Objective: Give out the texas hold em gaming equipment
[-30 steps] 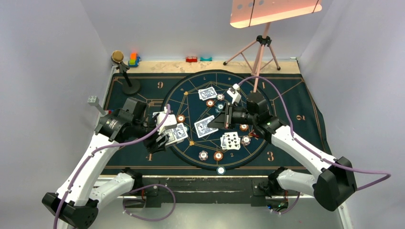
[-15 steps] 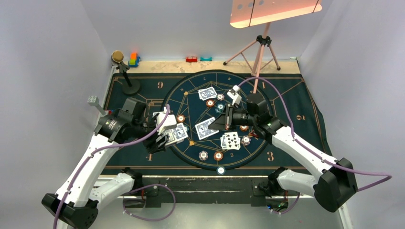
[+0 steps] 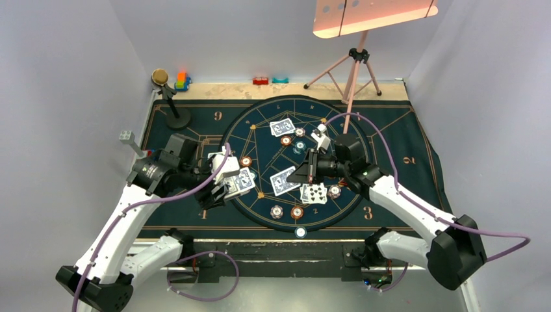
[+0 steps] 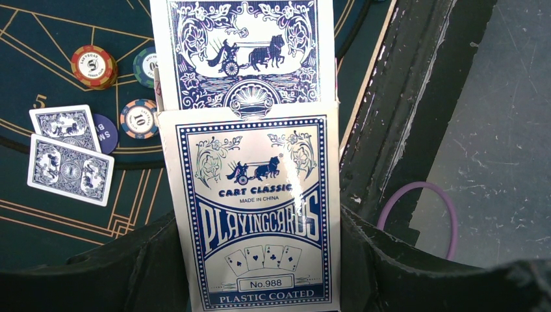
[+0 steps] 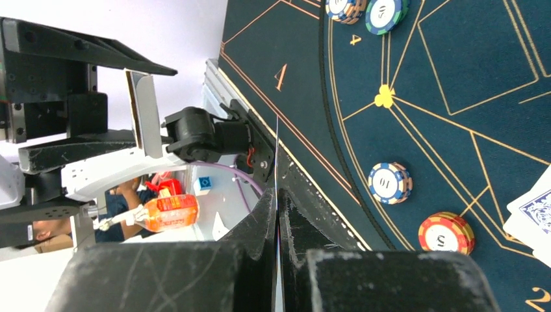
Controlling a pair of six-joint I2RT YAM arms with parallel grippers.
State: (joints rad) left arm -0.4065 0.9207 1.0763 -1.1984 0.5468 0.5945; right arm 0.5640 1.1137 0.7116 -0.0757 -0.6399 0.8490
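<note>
Left tool (image 3: 224,184) clamped on card box (image 4: 253,214). Right tool (image 3: 302,174) pinched shut on one card (image 3: 284,181), back up at its tip. Chips (image 3: 297,212) lie just beside it on mat (image 3: 403,143).

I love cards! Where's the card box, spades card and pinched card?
card box (image 4: 260,214): left wrist view, printed front.
spades card (image 3: 316,191): top view, white face.
pinched card (image 3: 284,181): top view, blue back.

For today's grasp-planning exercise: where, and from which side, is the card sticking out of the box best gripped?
Grip the card's exposed end, the only part clear of the box. Come in along its length from the box's open end and pinch its two flat faces. It is thin, and the box sheathes the rest.
</note>
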